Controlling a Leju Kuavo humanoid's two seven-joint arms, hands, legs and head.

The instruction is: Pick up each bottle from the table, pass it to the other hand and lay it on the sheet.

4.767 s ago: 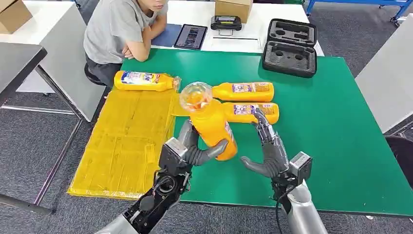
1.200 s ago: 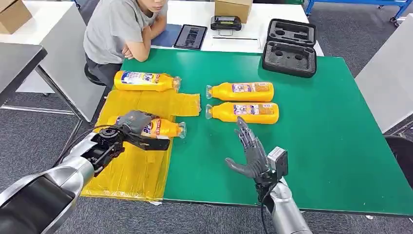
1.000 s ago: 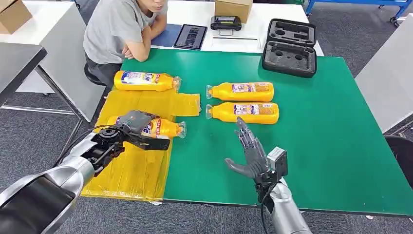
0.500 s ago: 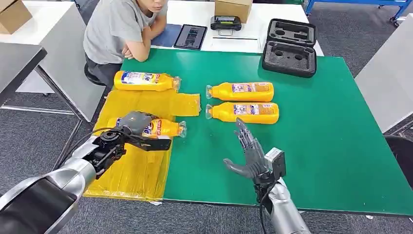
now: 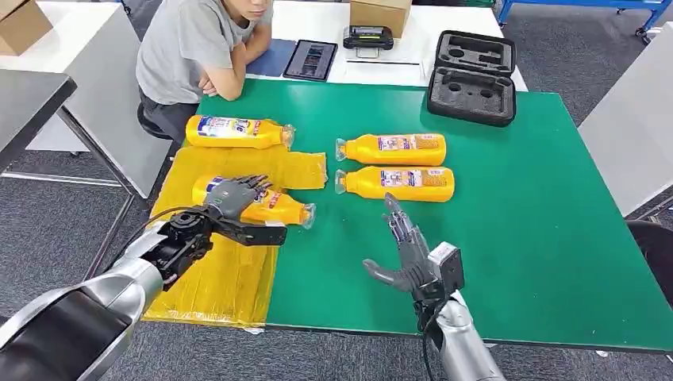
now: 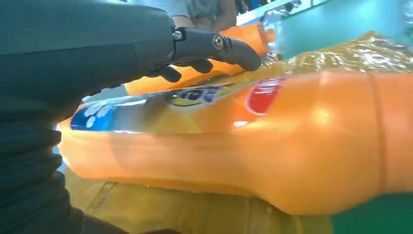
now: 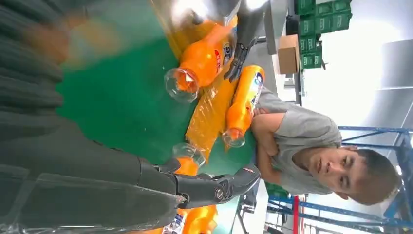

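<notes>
Left hand, fingers spread, rests over the orange bottle lying on the yellow sheet, neck past its edge. Risk: a fingertip drags it and it rolls onto the green table. Right hand open, empty.

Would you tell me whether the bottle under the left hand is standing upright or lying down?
Lying down. The bottle rests on its side on the yellow sheet, cap end over the sheet's edge, with the left hand spread over it.
</notes>
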